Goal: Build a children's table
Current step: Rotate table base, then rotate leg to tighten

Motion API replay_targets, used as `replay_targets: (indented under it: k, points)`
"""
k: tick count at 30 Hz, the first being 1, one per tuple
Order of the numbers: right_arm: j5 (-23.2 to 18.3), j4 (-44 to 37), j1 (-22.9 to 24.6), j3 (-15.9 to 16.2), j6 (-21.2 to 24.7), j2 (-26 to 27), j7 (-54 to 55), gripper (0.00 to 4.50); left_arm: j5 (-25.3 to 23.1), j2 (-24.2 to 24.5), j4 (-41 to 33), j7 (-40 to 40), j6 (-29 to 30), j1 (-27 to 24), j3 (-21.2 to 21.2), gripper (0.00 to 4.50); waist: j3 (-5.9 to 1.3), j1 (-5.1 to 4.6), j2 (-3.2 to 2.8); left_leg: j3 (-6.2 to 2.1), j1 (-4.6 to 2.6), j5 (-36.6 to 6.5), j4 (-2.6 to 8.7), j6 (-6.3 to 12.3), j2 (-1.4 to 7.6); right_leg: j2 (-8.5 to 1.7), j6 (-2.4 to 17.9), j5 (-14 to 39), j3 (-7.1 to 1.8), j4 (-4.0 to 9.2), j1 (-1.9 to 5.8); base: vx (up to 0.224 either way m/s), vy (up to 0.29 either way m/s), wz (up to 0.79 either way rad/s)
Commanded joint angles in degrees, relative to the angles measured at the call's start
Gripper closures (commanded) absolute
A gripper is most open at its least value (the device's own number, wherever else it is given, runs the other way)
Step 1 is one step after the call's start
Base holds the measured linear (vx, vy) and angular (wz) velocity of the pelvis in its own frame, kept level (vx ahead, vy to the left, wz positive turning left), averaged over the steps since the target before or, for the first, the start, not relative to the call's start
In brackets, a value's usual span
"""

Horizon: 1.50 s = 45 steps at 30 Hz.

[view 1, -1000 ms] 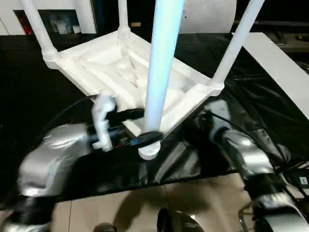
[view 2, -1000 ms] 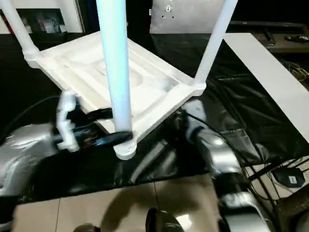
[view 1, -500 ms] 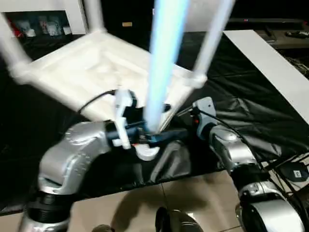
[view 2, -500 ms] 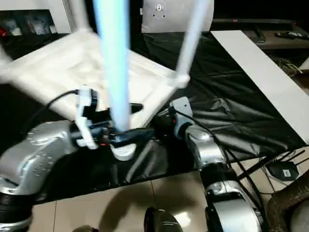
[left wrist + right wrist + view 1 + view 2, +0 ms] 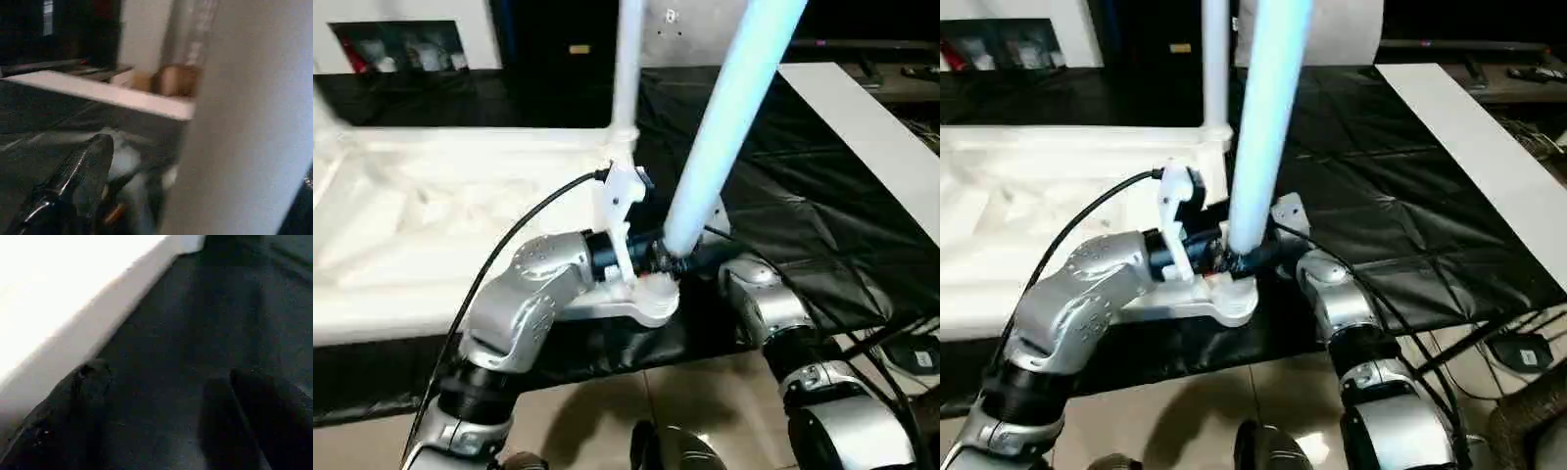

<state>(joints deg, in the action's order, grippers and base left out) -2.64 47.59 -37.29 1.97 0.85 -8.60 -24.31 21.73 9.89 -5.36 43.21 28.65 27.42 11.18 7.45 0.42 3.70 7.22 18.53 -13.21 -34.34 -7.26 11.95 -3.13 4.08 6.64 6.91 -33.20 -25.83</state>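
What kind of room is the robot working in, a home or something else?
Probably a lab or workshop, not a home: the work table is draped in black sheeting, cables trail over the tiled floor, and shelves line the back wall.

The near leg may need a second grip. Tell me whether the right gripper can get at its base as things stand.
Probably yes. The right gripper is open and empty right beside the near leg. But the left gripper is already on the leg above the base, so it would likely have to grip lower down.

dim room — blown-out white tabletop [image 5: 401, 235] | wrist views blurred
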Motion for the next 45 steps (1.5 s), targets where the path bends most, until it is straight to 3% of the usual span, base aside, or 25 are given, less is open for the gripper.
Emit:
replay_targets:
  k: [1, 4, 7, 10, 11, 13, 14, 16, 18, 20, 21, 23, 24, 26, 31, 36, 45]
  points:
    - [-0.34, -0.39, 1.45, -1.66, -0.52, -1.61, -0.53, 0.0, -1.33, 0.88, 0.21, -0.08, -0.4, -0.17, -0.66, 0.02, -5.62, 0.57, -0.45, 1.63, 1.6, -0.9, 3.08, 6.33, -0.58, -3.14, 3.52, 21.94, -2.9, 3.75, 6.02, 0.0, 0.0, 0.0]
    - [-2.69, -6.05, 5.32, -2.75, -0.74, -5.08, -7.28, 0.0, -0.81, 4.25, -1.61, 3.54, 0.15, -2.3, 0.06, 0.02, -5.75, 0.92, -0.42, 1.63, 1.85, -0.71, 3.02, 6.66, -0.56, -3.13, 3.6, 21.46, -2.83, 3.68, 6.02, 0.0, 0.0, 0.0]
    - [-5.14, -12.42, 8.86, -2.38, -0.17, -8.66, -14.79, 0.0, -0.1, 8.32, -2.78, 7.6, 1.4, -4.14, 1.69, 0.02, -5.94, 1.12, -0.38, 1.57, 1.86, 0.16, 2.99, 8.33, -0.43, -3.09, 3.7, 19.73, -2.96, 3.52, 6.04, 0.0, 0.0, 0.0]
    - [-6.93, -18.05, 11.72, -1.34, 0.33, -13.06, -21.58, 0.0, -2.39, 13.72, -1.64, 11.56, 1.19, -5.09, 4.45, 0.02, -5.84, 1.39, -0.97, 1.56, 1.62, -0.95, 2.97, 8.24, -0.47, -3.07, 3.92, 23.29, -2.66, 4.04, 5.89, 0.0, 0.0, 0.0]
    - [-7.59, -19.65, 12.45, -1.21, 0.75, -14.07, -23.39, 0.0, -3.43, 14.94, -0.79, 12.23, 0.73, -5.14, 5.08, 0.19, -5.74, 1.58, -0.75, 1.58, 1.53, -1.48, 3.02, 8.5, -0.4, -3.0, 3.25, 24.36, -2.71, 4.25, 5.8, 0.0, 0.0, 0.0]
    - [-8.51, -22.62, 13.81, -0.82, 1.37, -16.26, -27.1, 0.0, -6.72, 17.39, 2.27, 13.78, -2.3, -4.83, 6.77, 0.38, -5.6, 1.8, -0.93, 1.61, 1.46, -2.38, 3.05, 8.37, -0.62, -2.8, 2.24, 26.67, -2.5, 4.78, 5.7, 0.0, 0.0, 0.0]
    - [-8.78, -23.86, 14.43, -0.56, 1.61, -17.33, -28.79, 0.0, -8.45, 18.39, 4.05, 14.39, -3.98, -4.41, 7.64, 0.38, -5.65, 1.9, -0.87, 1.67, 1.49, -3.07, 2.98, 8.02, -0.99, -2.67, 0.43, 29.24, -2.39, 5.24, 5.7, 0.0, 0.0, 0.0]
    - [-10.31, -28.07, 16.26, -0.25, 3.64, -19.79, -32.94, 0.0, -11.05, 19.9, 7.47, 15.56, -6.79, -3.32, 8.96, 0.63, -5.69, 1.95, -0.86, 1.73, 1.61, -3.52, 2.91, 7.56, -1.17, -2.57, -1.25, 30.92, -2.25, 5.6, 5.74, 0.0, 0.0, 0.0]
    - [-12.13, -31.21, 17.45, -0.18, 5.62, -21.36, -35.73, 0.0, -12.12, 20.38, 9.39, 16.05, -7.87, -2.47, 9.55, 0.77, -5.75, 2.17, -0.85, 1.77, 1.42, -3.94, 2.89, 7.94, -1.37, -2.28, -2.92, 31.96, -2.09, 6.12, 5.63, 0.0, 0.0, 0.0]
    - [-14.12, -35.03, 18.58, -0.21, 7.8, -23.28, -38.14, 0.0, -12.66, 20.76, 11.76, 16.81, -9.1, -1.16, 10.09, 0.84, -5.86, 2.18, -0.98, 1.65, 1.59, -4.1, 2.79, 7.38, -1.21, -2.34, -2.86, 32.2, -1.68, 6.16, 5.57, 0.0, 0.0, 0.0]
    - [-14.59, -35.89, 18.84, -0.18, 8.34, -23.73, -38.7, 0.0, -12.61, 20.84, 12.14, 17.0, -9.18, -0.93, 10.18, 1.09, -5.75, 2.24, -1.19, 1.63, 1.62, -4.27, 2.82, 7.4, -1.3, -2.33, -3.06, 32.49, -1.62, 6.32, 5.63, 0.0, 0.0, 0.0]
    - [-15.66, -38.22, 19.66, -0.13, 9.82, -24.88, -40.04, 0.0, -11.88, 20.8, 12.76, 17.82, -8.73, -0.49, 10.07, 1.17, -5.92, 2.15, -1.01, 1.47, 1.86, -4.24, 2.88, 7.21, -1.03, -2.53, -2.93, 31.81, -1.5, 6.14, 5.88, 0.0, 0.0, 0.0]
    - [-16.31, -39.67, 20.13, -0.06, 10.83, -25.5, -40.74, 0.0, -11.72, 20.85, 12.84, 18.56, -8.52, -0.26, 10.25, 1.19, -5.97, 2.27, -1.41, 1.47, 1.77, -4.13, 2.84, 7.22, -1.06, -2.52, -2.78, 31.47, -1.52, 6.09, 5.79, 0.0, 0.0, 0.0]
    - [-17.2, -41.65, 20.78, -0.04, 12.28, -26.24, -41.58, 0.0, -11.69, 20.82, 13.06, 19.58, -8.49, -0.01, 10.47, 1.42, -5.97, 2.05, -1.23, 1.52, 1.83, -4.52, 2.91, 7.45, -1.02, -2.51, -2.49, 31.62, -1.34, 6.32, 5.75, 0.0, 0.0, 0.0]
    - [-18.59, -45.05, 21.58, -0.11, 15.25, -27.05, -42.51, 0.0, -12.3, 20.38, 15.21, 21.16, -9.87, 0.93, 10.67, 1.75, -5.98, 2.02, -1.77, 1.33, 1.5, -5.61, 3.05, 7.26, -0.83, -2.78, -1.84, 32.24, -0.92, 6.8, 5.78, 0.0, 0.0, 0.0]
    - [-20.35, -47.42, 21.73, -0.07, 17.68, -27.93, -43.31, 0.0, -12.61, 20.5, 16.08, 21.78, -10.0, 1.51, 11.02, 2.27, -6.08, 2.12, -1.66, 1.23, 1.53, -5.35, 3.12, 7.1, -0.74, -2.97, -1.96, 31.77, -0.78, 6.92, 5.98, 0.0, 0.0, 0.0]
    - [-19.7, -48.29, 20.58, 0.72, 20.35, -27.48, -41.65, 0.0, -14.12, 20.45, 16.9, 22.96, -9.25, 2.34, 11.92, 3.04, -6.35, 2.47, -1.71, 1.12, 1.65, -3.15, 3.31, 7.06, -0.41, -3.36, -0.15, 28.37, -1.07, 6.24, 6.27, 0.0, 0.0, 0.0]
